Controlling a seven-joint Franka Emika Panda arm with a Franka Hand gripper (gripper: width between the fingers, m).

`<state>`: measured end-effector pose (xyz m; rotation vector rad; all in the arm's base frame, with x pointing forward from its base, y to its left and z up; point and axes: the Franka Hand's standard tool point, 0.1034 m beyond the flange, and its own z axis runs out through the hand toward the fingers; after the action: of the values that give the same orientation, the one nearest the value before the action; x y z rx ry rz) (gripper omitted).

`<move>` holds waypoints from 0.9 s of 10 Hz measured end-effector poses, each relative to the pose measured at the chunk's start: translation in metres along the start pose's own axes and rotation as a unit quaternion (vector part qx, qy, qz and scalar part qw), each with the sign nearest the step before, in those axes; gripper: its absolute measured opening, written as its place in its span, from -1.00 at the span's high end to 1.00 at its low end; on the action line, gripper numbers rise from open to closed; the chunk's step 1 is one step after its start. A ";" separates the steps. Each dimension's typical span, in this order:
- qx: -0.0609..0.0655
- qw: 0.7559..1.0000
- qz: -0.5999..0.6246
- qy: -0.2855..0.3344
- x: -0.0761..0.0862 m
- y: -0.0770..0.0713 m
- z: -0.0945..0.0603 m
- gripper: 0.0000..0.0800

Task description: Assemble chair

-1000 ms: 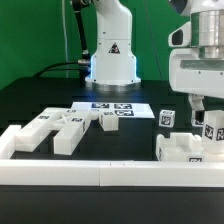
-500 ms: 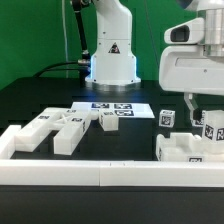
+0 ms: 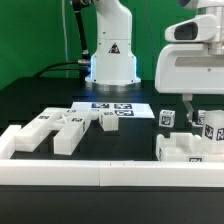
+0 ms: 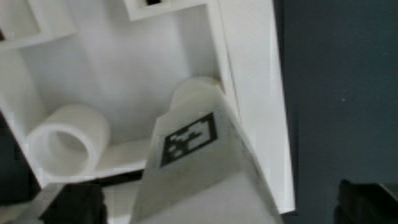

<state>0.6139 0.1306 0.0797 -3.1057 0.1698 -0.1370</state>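
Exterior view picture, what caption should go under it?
Robot fingers hover above some white chair pieces; loose pieces lie apart.

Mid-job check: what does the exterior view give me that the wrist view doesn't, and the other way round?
Only the exterior view: the robot base, the marker board, the loose chair parts at the exterior view's left, the border rail, and the gripper above the partly built assembly. Only the wrist view: a close look at a rounded white piece beside a tagged slab. Both: white tagged chair pieces on the black table.
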 end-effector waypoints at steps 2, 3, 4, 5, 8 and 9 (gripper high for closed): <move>-0.003 0.997 -0.072 0.000 0.000 0.001 0.001 -0.62; -0.005 0.995 -0.099 0.001 0.000 0.002 0.001 -0.62; -0.005 0.990 -0.140 0.001 0.001 0.004 0.001 -0.62; -0.006 0.986 -0.165 0.001 0.001 0.005 0.001 -0.62; -0.005 0.986 -0.167 0.001 0.001 0.005 0.001 -0.06; -0.005 0.988 -0.157 0.001 0.001 0.005 0.001 -0.06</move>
<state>0.6146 0.1254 0.0789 -3.1181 -0.3223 -0.1466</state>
